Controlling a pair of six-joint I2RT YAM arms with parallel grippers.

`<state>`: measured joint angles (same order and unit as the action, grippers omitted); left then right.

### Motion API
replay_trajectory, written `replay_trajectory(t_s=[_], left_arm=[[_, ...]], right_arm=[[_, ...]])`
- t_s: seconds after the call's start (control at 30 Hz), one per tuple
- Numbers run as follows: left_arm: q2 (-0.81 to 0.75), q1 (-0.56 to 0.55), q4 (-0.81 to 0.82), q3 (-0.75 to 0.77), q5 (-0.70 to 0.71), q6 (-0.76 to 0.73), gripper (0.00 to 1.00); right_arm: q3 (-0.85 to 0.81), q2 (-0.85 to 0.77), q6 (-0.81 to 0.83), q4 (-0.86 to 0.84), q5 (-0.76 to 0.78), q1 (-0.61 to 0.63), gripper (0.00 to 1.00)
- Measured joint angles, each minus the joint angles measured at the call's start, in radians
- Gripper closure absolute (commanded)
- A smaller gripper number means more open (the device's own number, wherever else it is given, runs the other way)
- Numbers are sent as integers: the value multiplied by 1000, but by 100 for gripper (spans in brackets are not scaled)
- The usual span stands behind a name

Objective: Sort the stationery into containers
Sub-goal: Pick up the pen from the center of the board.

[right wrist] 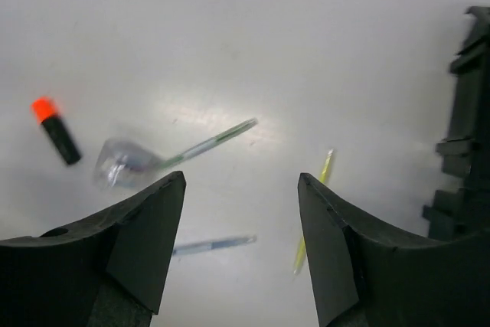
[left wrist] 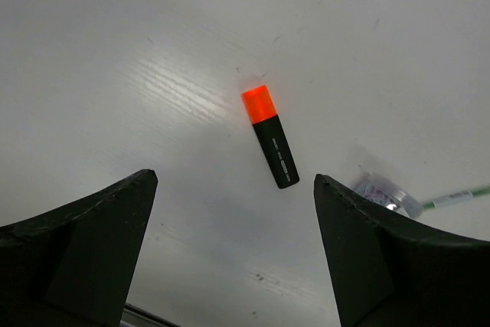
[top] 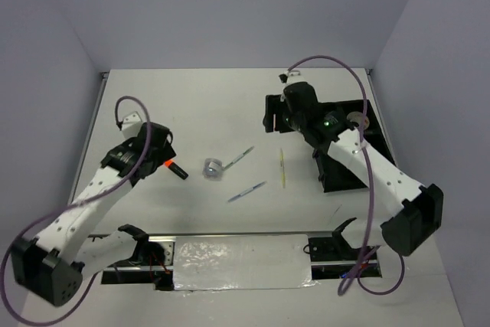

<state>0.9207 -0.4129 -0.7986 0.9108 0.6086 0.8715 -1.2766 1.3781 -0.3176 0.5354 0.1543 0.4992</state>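
A black highlighter with an orange cap point(top: 174, 168) lies on the white table just right of my left gripper point(top: 164, 149). In the left wrist view the highlighter point(left wrist: 272, 139) lies beyond the open, empty left gripper point(left wrist: 233, 176). A clear tape roll point(top: 213, 168), two slim white pens point(top: 239, 157) point(top: 246, 191) and a thin yellow stick point(top: 282, 168) lie mid-table. The black organiser tray point(top: 337, 178) sits at the right, partly hidden by the right arm. My right gripper point(top: 280, 116) point(right wrist: 241, 178) is open and empty above the table, left of the tray point(right wrist: 459, 151).
In the right wrist view the highlighter point(right wrist: 55, 129), tape roll point(right wrist: 122, 162), both pens point(right wrist: 210, 143) point(right wrist: 210, 245) and the stick point(right wrist: 314, 212) lie below and ahead of the fingers. A round pale object point(top: 357, 120) shows by the right arm over the tray.
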Motion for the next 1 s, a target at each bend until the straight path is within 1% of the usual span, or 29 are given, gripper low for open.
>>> replay_trajectory(t_s=[0.03,0.1,0.17,0.23,0.27,0.33,0.37,0.47,0.5,0.53,0.57,0.6,0.63,0.67,0.7,0.73,0.8,0.83,0.87,0.9,0.93,1.0], left_arm=[[60,2,10,-6,1,40,5],[191,8,25,-10,0,105,5],[333,16,50,-10,-8,158,6],[435,29,79,-10,-21,182,8],[491,42,102,-10,-36,187,8],[549,62,134,-10,-57,188,9],[587,80,158,-10,-73,191,12],[644,106,208,-10,-98,201,15],[665,113,230,-10,-111,204,17],[680,116,246,-11,-119,204,25],[695,117,267,-13,-126,214,28],[701,117,294,-12,-132,209,29],[708,117,321,-12,-137,206,34],[713,117,343,-12,-137,206,45],[716,117,356,-13,-134,203,58],[718,117,365,-15,-130,203,75],[712,117,393,-24,-131,194,83],[704,117,406,-35,-131,187,90],[686,117,420,-53,-130,185,95],[663,115,433,-75,-137,185,100],[639,115,433,-94,-143,185,100],[581,84,379,-121,-140,188,100]], right_arm=[[20,-38,0,-2,-2,54,31],[71,-103,-3,-4,-12,118,31],[150,-174,-11,-4,-27,138,31],[229,-233,-24,-7,-48,140,31],[295,-289,-33,0,-66,140,31],[358,-354,-43,10,-87,144,31],[381,-385,-50,16,-97,149,31],[416,-471,-59,23,-132,158,31],[419,-499,-60,25,-145,159,31],[419,-515,-61,25,-155,160,31],[419,-531,-61,24,-167,161,31],[419,-543,-63,24,-176,163,31],[419,-553,-64,24,-188,166,31],[419,-559,-64,24,-200,169,31],[419,-562,-65,24,-209,173,31],[419,-563,-66,24,-217,177,31],[422,-563,-71,21,-231,189,31],[428,-564,-73,12,-241,193,30],[437,-565,-78,-2,-253,197,30],[452,-565,-82,-19,-274,202,23],[469,-564,-89,-40,-291,208,1],[520,-559,-115,-109,-316,238,0]])
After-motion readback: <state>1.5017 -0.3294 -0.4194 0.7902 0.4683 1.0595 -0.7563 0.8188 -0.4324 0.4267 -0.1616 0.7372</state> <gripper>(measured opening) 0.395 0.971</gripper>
